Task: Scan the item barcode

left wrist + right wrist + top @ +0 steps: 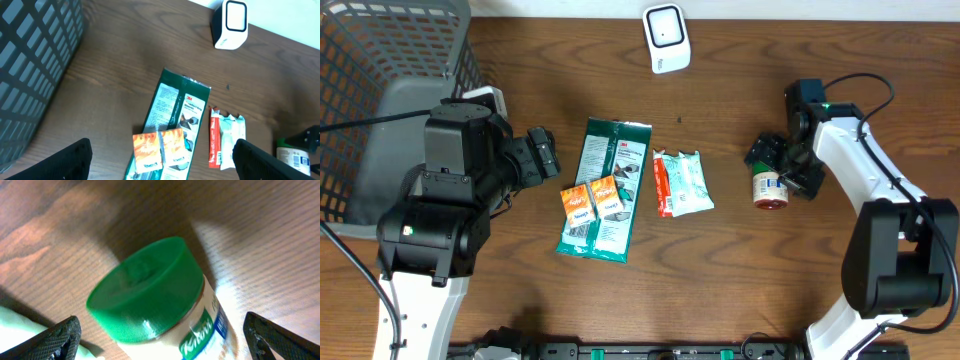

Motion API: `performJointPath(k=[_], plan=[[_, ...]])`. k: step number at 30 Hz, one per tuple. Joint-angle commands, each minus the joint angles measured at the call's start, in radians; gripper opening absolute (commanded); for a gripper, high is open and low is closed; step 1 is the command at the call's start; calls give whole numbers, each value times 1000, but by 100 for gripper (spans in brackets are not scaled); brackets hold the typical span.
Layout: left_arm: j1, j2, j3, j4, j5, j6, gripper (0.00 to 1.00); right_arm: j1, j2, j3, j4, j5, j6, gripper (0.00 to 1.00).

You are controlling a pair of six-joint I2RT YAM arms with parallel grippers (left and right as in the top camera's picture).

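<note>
Green-capped jar (140,290) sits between the wide-open, empty fingers of my right claw (165,340), cap toward the wrist, probably tilted; left claw (536,157), open too, is well apart.

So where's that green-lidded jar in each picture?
Overhead: the jar sits right of centre.
Left wrist: bottom right corner, partly hidden.
Right wrist: fills the middle, green lid uppermost.
Shared landmark: the red-and-white packet lies just left of it in the overhead and left wrist views.

A green-lidded jar (770,188) with a white label rests at the right; a white scanner (666,38) stands far centre.
</note>
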Motion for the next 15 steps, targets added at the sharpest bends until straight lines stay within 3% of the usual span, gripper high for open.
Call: performJointPath(k=[1, 5, 15], plan=[[3, -2, 13, 0, -16, 2, 90, -8, -92, 51, -3, 11, -129, 99], [3, -2, 13, 0, -16, 2, 90, 10, -151, 61, 1, 13, -236, 99], [3, -2, 13, 0, -16, 2, 90, 11, -62, -15, 72, 99, -160, 99]])
